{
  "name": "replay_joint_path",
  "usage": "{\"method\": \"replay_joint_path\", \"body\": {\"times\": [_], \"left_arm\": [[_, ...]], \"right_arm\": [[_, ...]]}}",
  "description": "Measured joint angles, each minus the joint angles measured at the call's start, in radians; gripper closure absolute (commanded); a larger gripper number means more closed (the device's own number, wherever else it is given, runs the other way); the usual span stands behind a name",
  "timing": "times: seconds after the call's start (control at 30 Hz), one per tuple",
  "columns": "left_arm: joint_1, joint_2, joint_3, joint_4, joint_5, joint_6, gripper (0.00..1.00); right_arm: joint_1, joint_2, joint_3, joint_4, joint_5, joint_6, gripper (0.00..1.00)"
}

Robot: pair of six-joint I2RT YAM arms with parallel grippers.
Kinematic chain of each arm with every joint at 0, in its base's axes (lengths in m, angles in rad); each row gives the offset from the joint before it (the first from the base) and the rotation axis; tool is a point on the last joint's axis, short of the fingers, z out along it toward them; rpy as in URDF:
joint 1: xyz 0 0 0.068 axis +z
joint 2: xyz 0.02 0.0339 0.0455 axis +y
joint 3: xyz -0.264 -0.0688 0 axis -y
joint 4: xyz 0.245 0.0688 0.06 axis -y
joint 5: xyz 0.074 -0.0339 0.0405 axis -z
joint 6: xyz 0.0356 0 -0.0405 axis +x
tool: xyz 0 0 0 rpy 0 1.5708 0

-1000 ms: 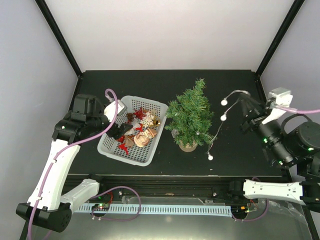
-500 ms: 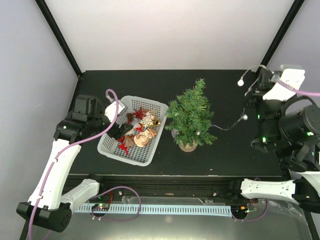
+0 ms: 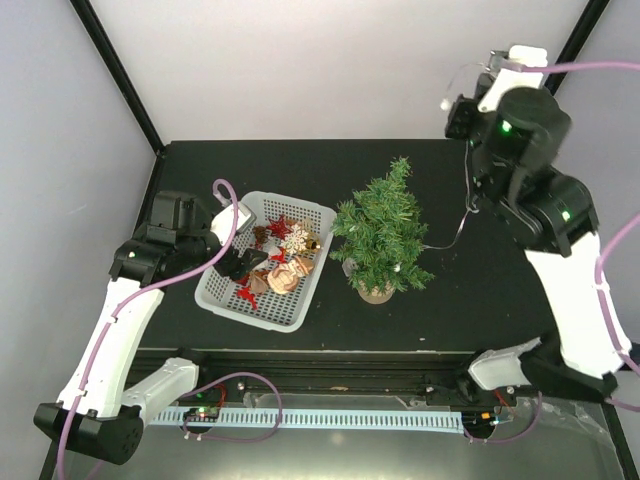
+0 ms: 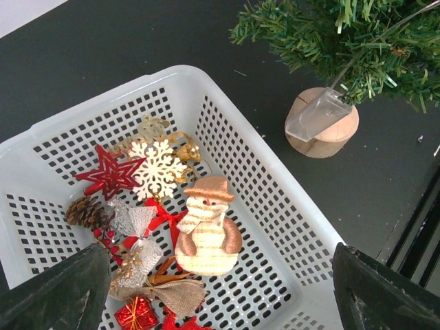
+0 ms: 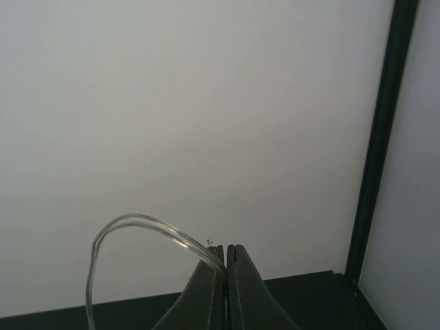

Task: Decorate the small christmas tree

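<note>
tree: small christmas tree point(image 3: 382, 232), green, bushy needles
foot: round tan base point(image 3: 376, 292)
pose: standing up
place: middle of the black table point(image 3: 480, 290), just beside the white basket point(image 3: 225, 296)

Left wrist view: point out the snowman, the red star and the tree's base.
snowman point(image 4: 207, 234), left wrist view, on its striped body.
red star point(image 4: 108, 173), left wrist view, at its centre.
small christmas tree base point(image 4: 335, 142), left wrist view, on the wooden front.

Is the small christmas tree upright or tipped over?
Upright: the small christmas tree stands on its round wooden base, which sits flat on the table.
</note>
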Motion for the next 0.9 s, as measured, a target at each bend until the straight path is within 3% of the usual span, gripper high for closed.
{"method": "replay_joint_path", "body": {"times": [0.13, 0.33, 0.9], "left_arm": [[0.000, -0.001, -0.008, 0.009, 0.011, -0.003, 0.12], [0.000, -0.015, -0.021, 0.018, 0.015, -0.006, 0.12], [0.000, -0.077, -0.072, 0.054, 0.016, -0.024, 0.10]], "right_arm": [[-0.087, 0.134, 0.114, -0.077, -0.137, 0.084, 0.99], [-0.106, 0.263, 0.238, -0.123, -0.277, 0.142, 0.99], [-0.107, 0.399, 0.392, -0.102, -0.707, 0.294, 0.99]]}}
